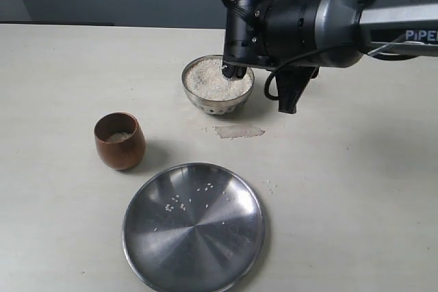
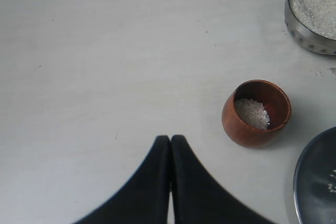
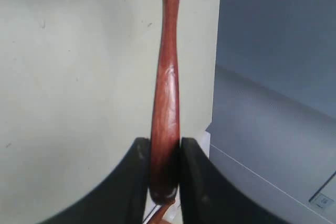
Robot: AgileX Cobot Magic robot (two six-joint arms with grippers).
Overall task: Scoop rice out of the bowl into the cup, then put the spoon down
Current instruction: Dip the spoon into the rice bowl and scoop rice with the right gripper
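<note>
Right end effector [image 3: 165,144] pinches the spoon [image 3: 167,77] over the bowl [image 1: 217,104] of rice [image 1: 205,80] (its tip seems clear of the rice). Left end effector [image 2: 170,138] is pressed together near the cup [image 2: 240,127].

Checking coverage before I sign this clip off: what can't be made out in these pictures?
- Spoon tip: cut off by the right wrist view's edge; hidden behind the right arm above the bowl in the exterior view.
- So whether it is loaded cannot be told.
- Plate: cut by the left wrist view's edges.
</note>
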